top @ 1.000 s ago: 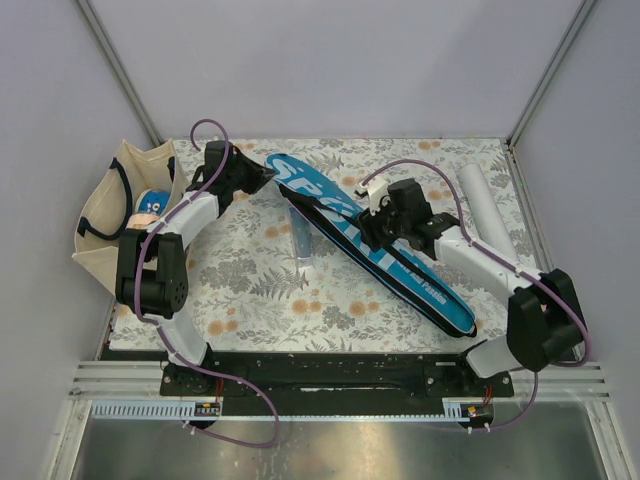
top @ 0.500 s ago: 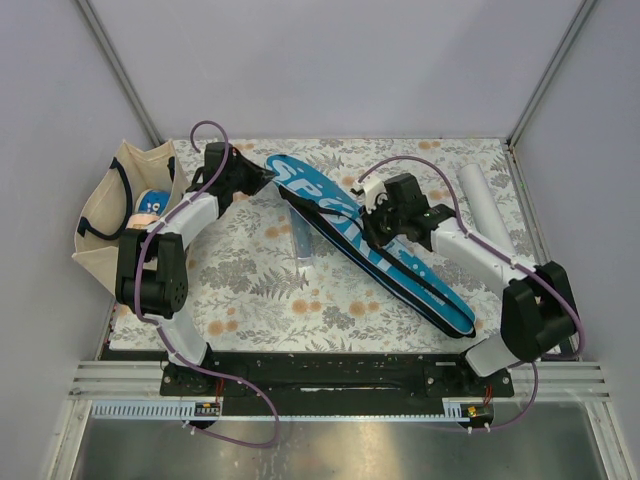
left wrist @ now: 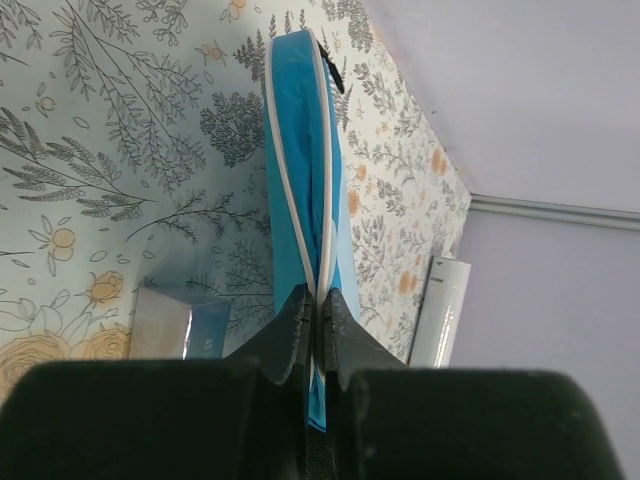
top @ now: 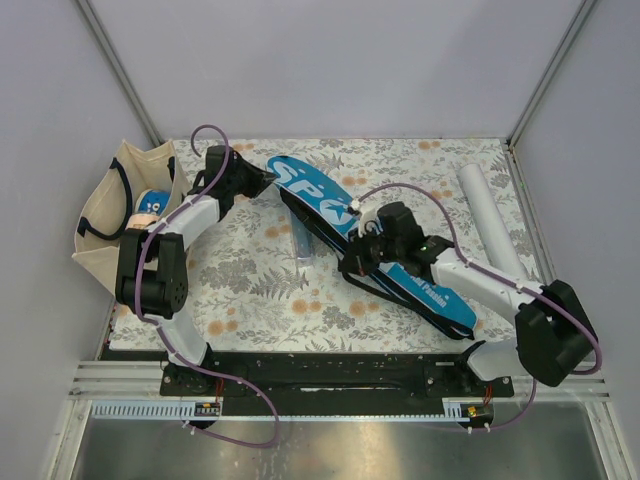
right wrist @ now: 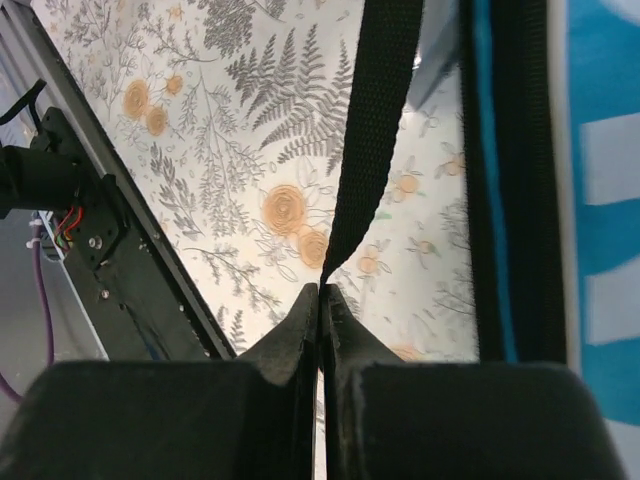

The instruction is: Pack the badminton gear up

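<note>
The blue "SPORT" racket cover edged in black lies slantwise across the floral table, from the far middle to the near right. Its far end stands on edge in the left wrist view as a blue-and-white rim. My left gripper is shut on that rim. My right gripper is shut on the cover's black webbing strap, just off the cover's near-left side. The long white tube lies at the far right, apart from both grippers.
A beige tote bag with dark handles stands open at the table's left edge, with blue and peach things inside. A pale blue see-through box sits beside the cover's left side. The black base rail runs along the near edge.
My right gripper has shut on the strap and moved near-left with it. The cover's middle has shifted slightly the same way. The left arm has held still.
</note>
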Action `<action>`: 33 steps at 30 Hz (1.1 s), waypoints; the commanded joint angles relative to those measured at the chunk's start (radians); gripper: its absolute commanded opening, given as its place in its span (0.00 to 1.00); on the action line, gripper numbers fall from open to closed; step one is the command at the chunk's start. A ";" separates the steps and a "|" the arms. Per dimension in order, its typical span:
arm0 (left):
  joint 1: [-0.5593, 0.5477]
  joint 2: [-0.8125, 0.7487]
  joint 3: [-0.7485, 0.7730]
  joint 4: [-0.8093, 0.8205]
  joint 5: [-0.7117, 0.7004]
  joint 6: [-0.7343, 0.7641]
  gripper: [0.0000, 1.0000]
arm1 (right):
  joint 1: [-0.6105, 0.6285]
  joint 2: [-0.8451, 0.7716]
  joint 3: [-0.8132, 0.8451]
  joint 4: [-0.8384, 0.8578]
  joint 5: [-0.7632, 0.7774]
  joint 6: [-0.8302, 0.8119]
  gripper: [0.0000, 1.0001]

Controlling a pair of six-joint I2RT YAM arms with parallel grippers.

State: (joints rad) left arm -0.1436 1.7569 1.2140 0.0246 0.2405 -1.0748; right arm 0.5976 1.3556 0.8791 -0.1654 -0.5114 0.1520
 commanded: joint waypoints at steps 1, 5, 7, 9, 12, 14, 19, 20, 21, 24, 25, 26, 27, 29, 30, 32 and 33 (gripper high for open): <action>-0.001 -0.030 -0.027 0.136 0.040 -0.079 0.00 | 0.154 0.034 -0.019 0.228 0.179 0.216 0.00; -0.002 -0.033 -0.031 0.130 0.031 -0.080 0.00 | 0.255 0.086 -0.015 0.264 0.406 0.256 0.00; -0.002 -0.037 -0.039 0.138 0.033 -0.094 0.00 | 0.269 0.108 -0.023 0.247 0.557 0.273 0.00; -0.002 -0.043 -0.039 0.138 0.026 -0.100 0.00 | 0.269 0.131 -0.035 0.247 0.638 0.293 0.00; -0.005 -0.053 -0.053 0.158 0.020 -0.125 0.00 | 0.269 0.172 -0.039 0.276 0.685 0.297 0.00; -0.008 -0.062 -0.067 0.175 0.020 -0.143 0.00 | 0.272 0.195 -0.010 0.259 0.703 0.297 0.00; -0.014 -0.085 -0.140 0.277 -0.003 -0.220 0.00 | 0.281 0.182 0.041 0.175 0.864 0.307 0.00; -0.014 -0.085 -0.158 0.322 -0.004 -0.247 0.00 | 0.280 0.175 0.049 0.137 0.910 0.307 0.00; -0.014 -0.079 -0.175 0.354 -0.003 -0.276 0.00 | 0.280 0.169 0.060 0.118 0.954 0.288 0.00; -0.014 -0.070 -0.192 0.412 0.000 -0.329 0.00 | 0.259 0.172 0.093 0.102 1.048 0.226 0.00; -0.016 -0.070 -0.197 0.431 -0.003 -0.339 0.00 | 0.242 0.178 0.103 0.115 1.030 0.203 0.00; -0.014 -0.077 -0.205 0.448 -0.013 -0.344 0.00 | 0.228 0.184 0.112 0.133 1.006 0.180 0.00; -0.016 -0.085 -0.214 0.454 -0.033 -0.344 0.00 | 0.214 0.192 0.119 0.142 0.983 0.167 0.00; -0.016 -0.114 -0.229 0.457 -0.072 -0.324 0.00 | 0.191 0.207 0.136 0.147 0.962 0.164 0.00; -0.016 -0.129 -0.235 0.459 -0.090 -0.307 0.00 | 0.180 0.217 0.144 0.152 0.952 0.164 0.00; -0.016 -0.145 -0.229 0.451 -0.118 -0.266 0.00 | 0.163 0.229 0.155 0.190 0.920 0.158 0.00; -0.016 -0.148 -0.225 0.446 -0.122 -0.255 0.00 | 0.156 0.243 0.159 0.207 0.901 0.149 0.00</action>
State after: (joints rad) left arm -0.1558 1.6955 0.9760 0.3592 0.1772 -1.3544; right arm 0.7921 1.5658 0.9775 -0.0620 0.3981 0.3450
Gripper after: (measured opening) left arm 0.049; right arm 0.022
